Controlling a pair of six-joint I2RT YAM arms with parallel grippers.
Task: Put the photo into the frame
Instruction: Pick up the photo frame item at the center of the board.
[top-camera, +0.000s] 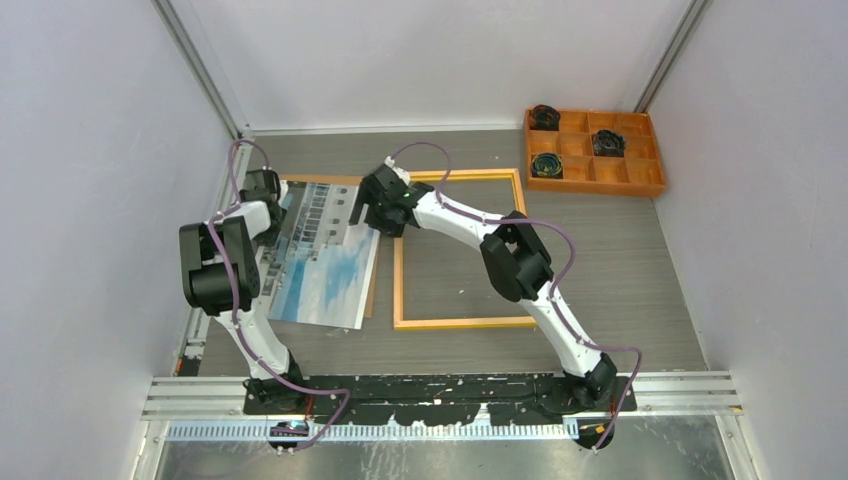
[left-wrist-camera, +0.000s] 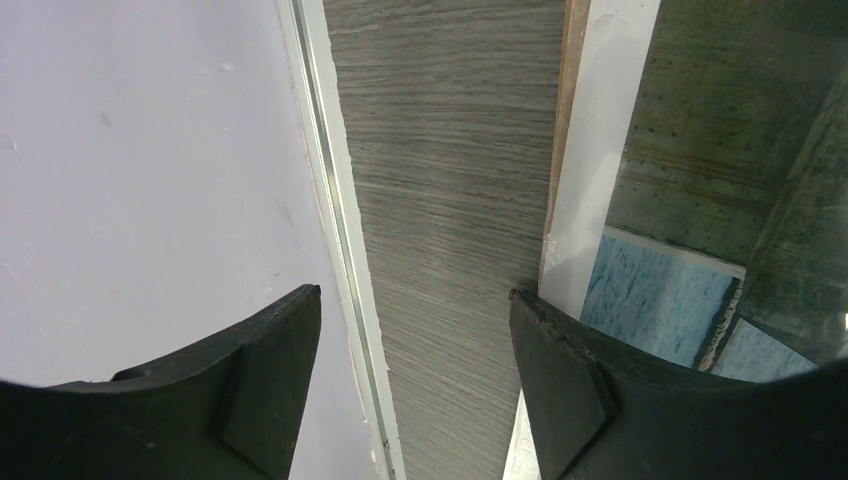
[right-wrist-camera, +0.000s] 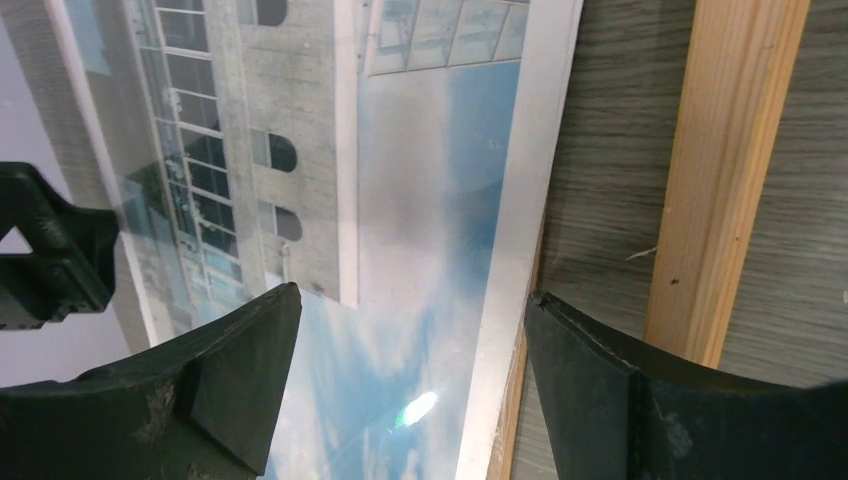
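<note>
Right tool (right-wrist-camera: 410, 300) hung wide open and empty over the photo (right-wrist-camera: 420, 200), which lay on the table (top-camera: 600, 260) just beside the frame (right-wrist-camera: 720, 170), so I'd pinch its frame-side edge shallow and drag it across.

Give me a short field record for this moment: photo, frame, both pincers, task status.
photo: face up on the table, left of the frame, not inside it
frame: flat on the table, empty, tabletop showing through
left pincer: open, at the photo's left edge, holding nothing
right pincer: open, over the photo's right edge, beside the frame's left rail
tray: orange, far right, dark items in three compartments
status: photo not yet in frame
</note>
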